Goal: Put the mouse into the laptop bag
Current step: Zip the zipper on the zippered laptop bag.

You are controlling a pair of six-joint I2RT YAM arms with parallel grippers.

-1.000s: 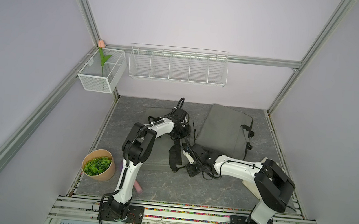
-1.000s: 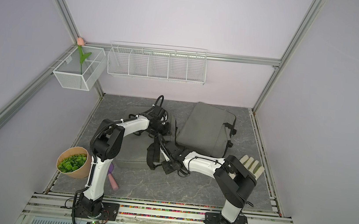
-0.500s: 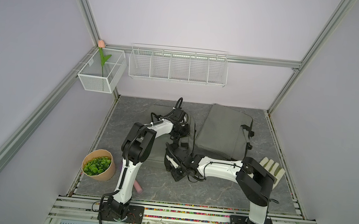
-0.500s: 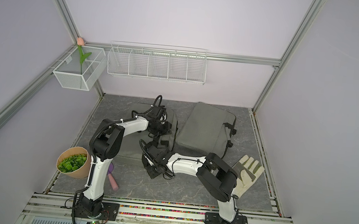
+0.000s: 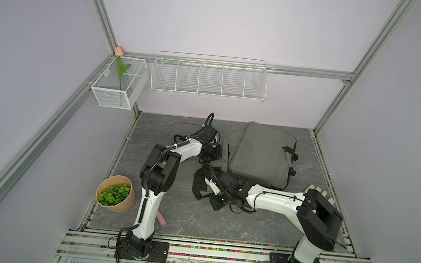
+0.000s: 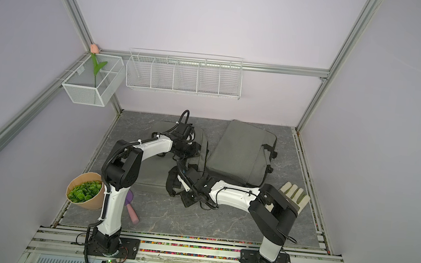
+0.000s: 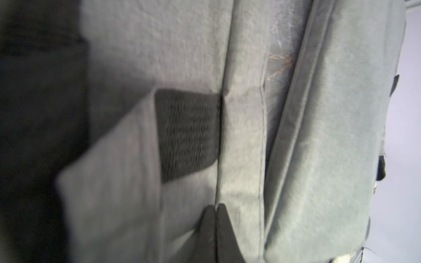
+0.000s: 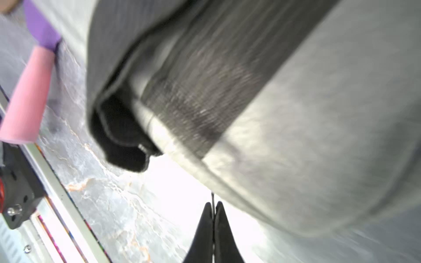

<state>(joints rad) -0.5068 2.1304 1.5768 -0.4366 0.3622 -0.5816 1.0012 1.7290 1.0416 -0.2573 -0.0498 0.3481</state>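
Both claws are closed: the left claw (image 7: 215,208) tips meet on a bag (image 7: 182,45) seam, and the right claw (image 8: 213,206) holds nothing plainly. The mouse is not surely seen. The black lump (image 8: 124,148) under the strap (image 8: 205,91), ahead of the right claw, may be it, so the right arm is nearer.

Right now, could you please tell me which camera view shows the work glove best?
A top view shows the glove best: its pale fingers lie in plain sight beyond the right arm. In a top view only the fingertips peek out from behind that arm. Neither wrist view shows the glove.
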